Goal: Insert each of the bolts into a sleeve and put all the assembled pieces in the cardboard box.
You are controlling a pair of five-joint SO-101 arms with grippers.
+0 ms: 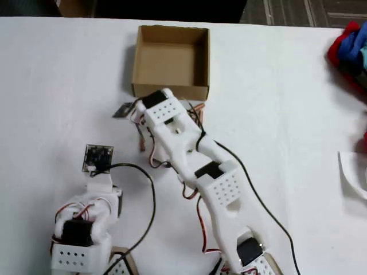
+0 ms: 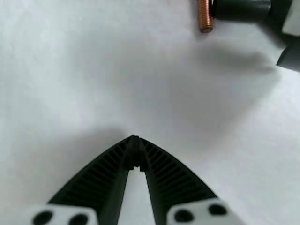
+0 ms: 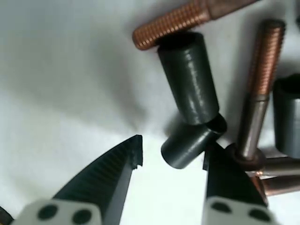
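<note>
White table [image 1: 298, 86]; dark floor [image 1: 298, 10] beyond far edge (pale seams)

Robotics lab bench: my two white plastic arms [image 1: 189, 143] with exposed servo wiring stand on a plain white tabletop [image 1: 57, 86] (grey patterned carpet [image 1: 298, 11] beyond), one carrying a bare square circuit board [image 1: 97, 158].

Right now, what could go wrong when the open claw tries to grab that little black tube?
The right gripper is open with a short sleeve between its fingers, and that sleeve leans against a longer sleeve. Closing could shove the longer one and roll it away. One finger sits right beside a bolt, so it might pinch or drag that too. The round short sleeve may also slip out sideways.
</note>
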